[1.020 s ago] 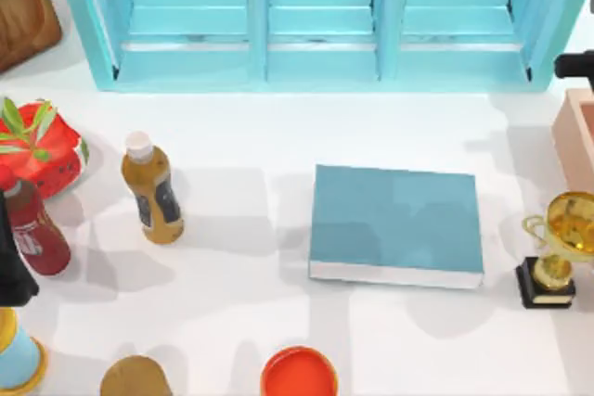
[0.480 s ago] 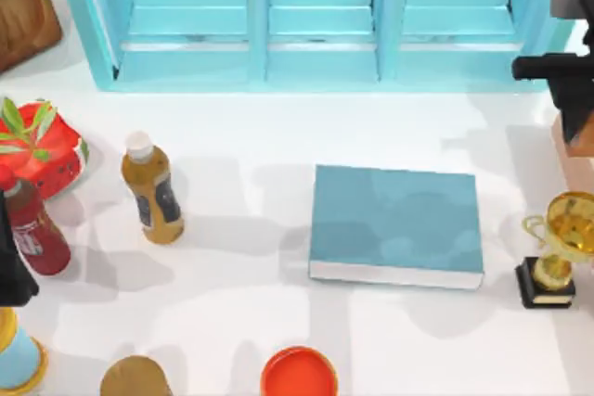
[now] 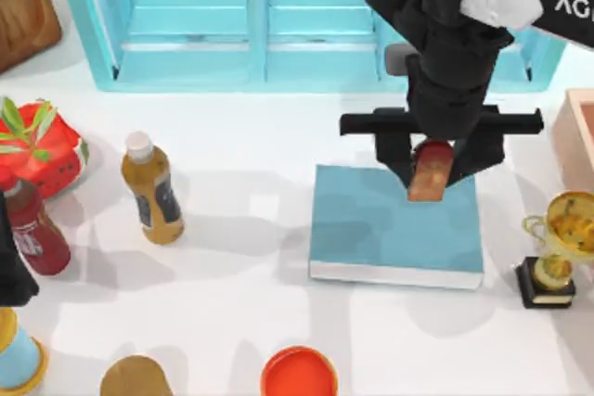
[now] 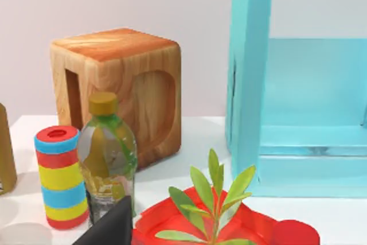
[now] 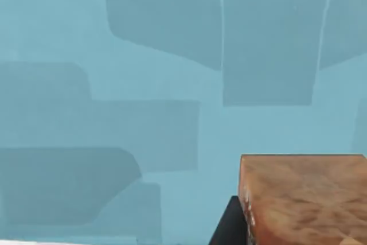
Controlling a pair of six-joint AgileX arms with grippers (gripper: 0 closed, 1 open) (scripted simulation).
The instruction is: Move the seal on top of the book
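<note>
Left wrist view: we see a wooden cube [image 4: 123, 87] with rounded cut-outs in its sides, standing on the white table [image 4: 195, 142]. Nearer us, a clear bottle [image 4: 108, 159] with a yellow cap stands just beside a red, blue and yellow striped can [image 4: 59, 177]. A turquoise shelf unit [image 4: 298, 84] stands beside the cube. A green-leaved plant [image 4: 215, 199] rises from a red dish [image 4: 252, 230].

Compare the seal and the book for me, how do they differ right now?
The seal is a small tan-brown block; the book is a large flat teal slab. The seal is gripped by the right gripper above the cover; the book lies flat on the table. Both are box-shaped. The left arm is parked at the table's left edge.
</note>
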